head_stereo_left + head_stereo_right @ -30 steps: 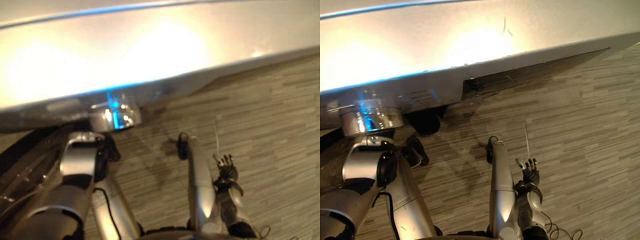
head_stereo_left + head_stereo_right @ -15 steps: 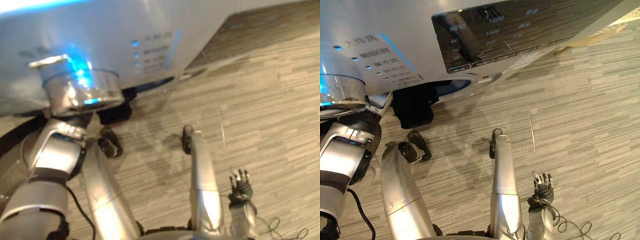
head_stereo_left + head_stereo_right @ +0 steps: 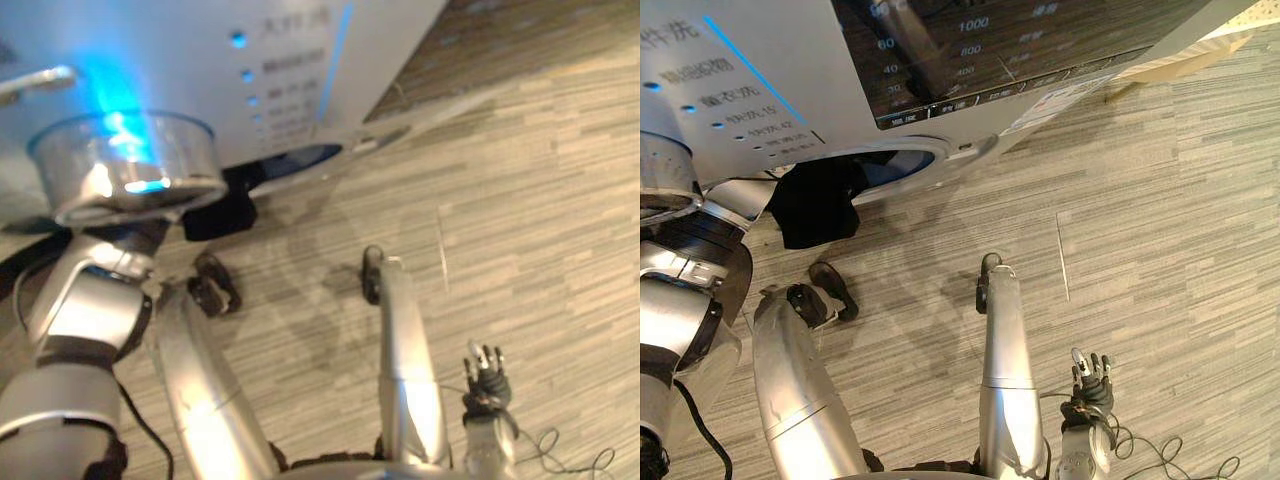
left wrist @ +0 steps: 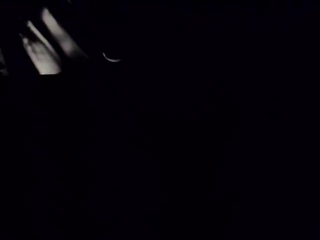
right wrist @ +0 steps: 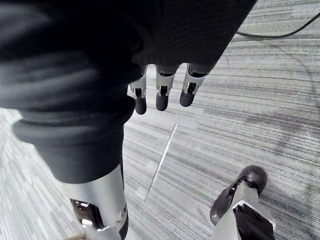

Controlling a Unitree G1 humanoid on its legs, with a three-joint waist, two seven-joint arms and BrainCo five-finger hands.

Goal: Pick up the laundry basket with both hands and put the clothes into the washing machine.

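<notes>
Machine: a silver-grey front-loading washing machine (image 3: 770,90) stood across the top of the head views, seen from above.
Controls: a dark glossy control panel (image 3: 990,50) with pale numerals sat on the machine's right part. A blue lit stripe and a column of blue dots ran to the left of it. A large silver round dial (image 3: 125,165), lit blue, projected from the left part of the front.
Door opening: the round door opening (image 3: 902,160) lay just under the panel's lower edge, and its rim showed as a pale arc.
Clothes: a black garment (image 3: 818,200) hung out of the left side of the door opening, draped down the machine's front. Whether its lower end touched the floor could not be told.
Floor: the grey striped floor (image 3: 1160,220) lay in front of the machine, with a thin pale line (image 3: 1062,258) across it.
Right hand: the right hand (image 3: 1088,385) hung low at the robot's right side over the floor, well apart from the machine and the garment. It was released, its fingers (image 5: 161,95) straight and grasping nothing.
Left hand: the left hand (image 4: 44,54) appeared as pale streaks in the dark of its wrist view. Whether it was clenched or released could not be told.
</notes>
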